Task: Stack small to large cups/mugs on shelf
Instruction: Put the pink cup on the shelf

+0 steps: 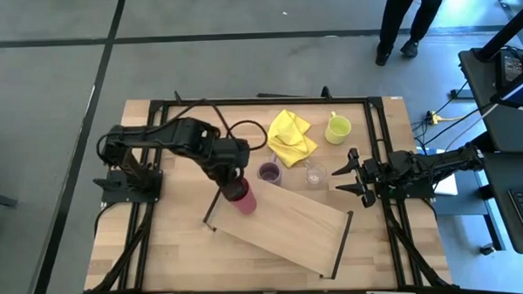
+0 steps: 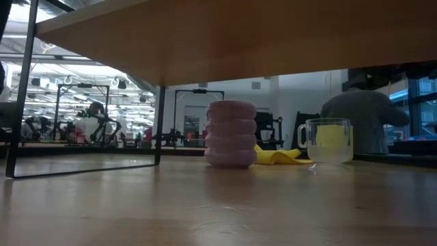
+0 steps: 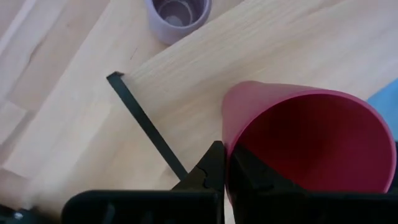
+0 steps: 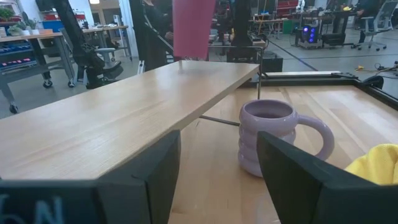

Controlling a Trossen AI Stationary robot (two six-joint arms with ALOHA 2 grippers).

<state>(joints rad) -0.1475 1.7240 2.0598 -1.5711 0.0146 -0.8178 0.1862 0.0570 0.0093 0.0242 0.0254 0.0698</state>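
My left gripper is shut on the red cup over the far-left end of the shelf, a light-wood board raised on black end rails. The purple mug and the clear glass tumbler stand on the table just beyond the shelf's far long edge. The yellow-green mug stands farther back right. My right gripper is open and empty at the shelf's right end, facing the purple mug. My left gripper pinches the red cup's rim wall, one finger outside and one finger inside. The fingers come from above, pointing down. The cup is upright, mouth up, its base at the shelf's top; touching or just above, I cannot tell.
A yellow cloth lies at the back of the table beside the yellow-green mug. A black frame runs round the table top. A person stands beyond the table's far edge. The shelf's middle and near-right part is bare.
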